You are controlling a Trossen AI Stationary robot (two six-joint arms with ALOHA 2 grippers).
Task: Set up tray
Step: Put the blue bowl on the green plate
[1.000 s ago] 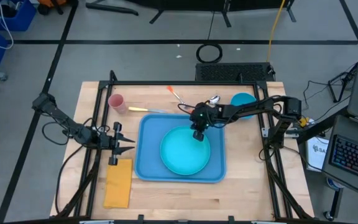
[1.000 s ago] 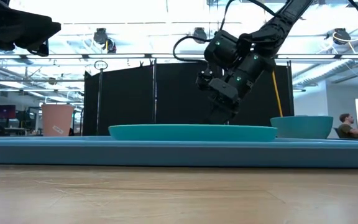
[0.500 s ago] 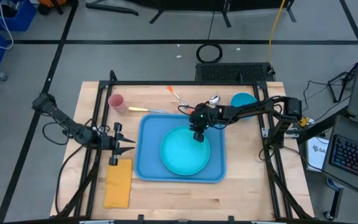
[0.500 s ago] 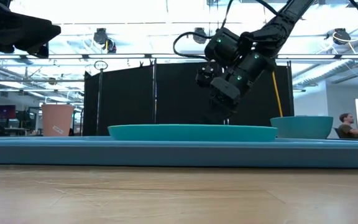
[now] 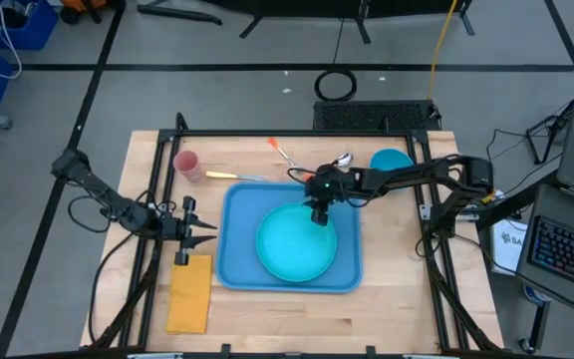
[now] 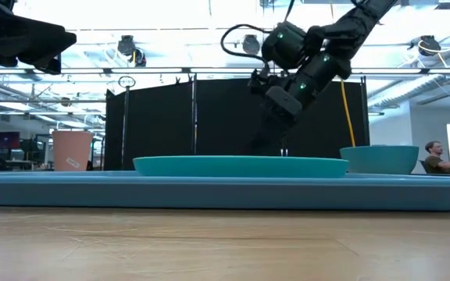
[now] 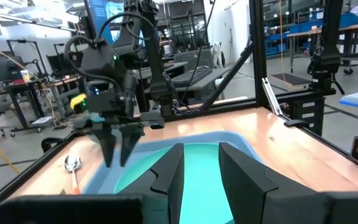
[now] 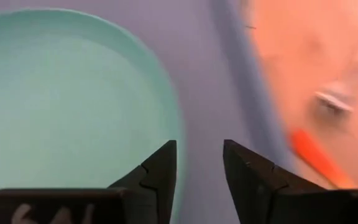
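**Over the plate's far edge**

On the bench sits the blue tray (image 5: 237, 264) with a round plate (image 5: 295, 241) lying flat in it. The right gripper (image 5: 318, 215) hangs over the plate's far edge, fingers apart, holding nothing. The left gripper (image 5: 205, 232) waits beside the tray, half open and empty, above a yellow napkin (image 5: 189, 292).

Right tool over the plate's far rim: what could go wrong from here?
1. The right tool, fingers apart, hangs right above the plate rim; sinking or swinging sideways, it could nudge the plate across the tray.
2. The spoon and an orange-handled utensil lie close behind the tray; the arm pulling back low might sweep them.
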